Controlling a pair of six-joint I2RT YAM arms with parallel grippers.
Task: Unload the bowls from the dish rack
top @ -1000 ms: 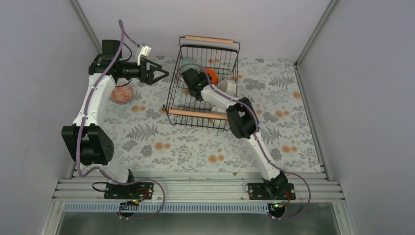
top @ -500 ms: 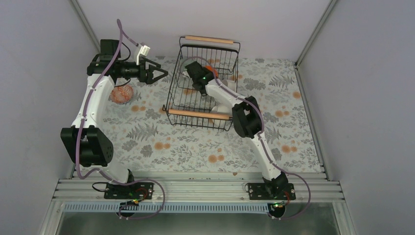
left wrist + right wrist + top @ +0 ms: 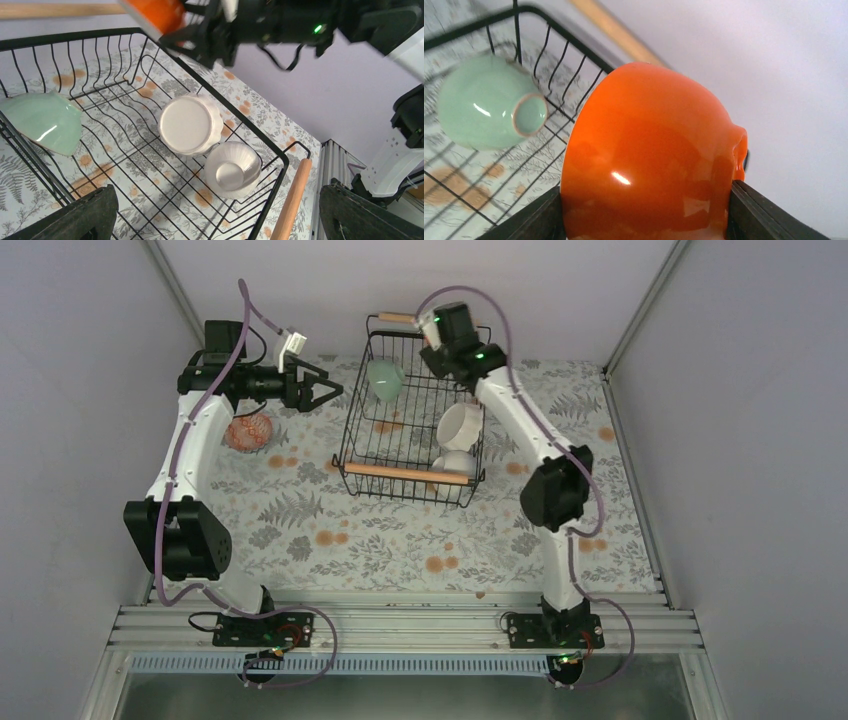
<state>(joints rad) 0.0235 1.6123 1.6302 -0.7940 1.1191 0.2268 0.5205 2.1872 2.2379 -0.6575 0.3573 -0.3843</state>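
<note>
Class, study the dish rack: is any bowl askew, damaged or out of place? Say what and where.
The mint-green bowl lies tipped on its side by the left wall of the dish rack, foot ring showing. No chips or spills show. The orange bowl is held in the right gripper.

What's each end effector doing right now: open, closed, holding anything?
Left end effector: open, holding nothing.
Right end effector: closed on the orange bowl.
</note>
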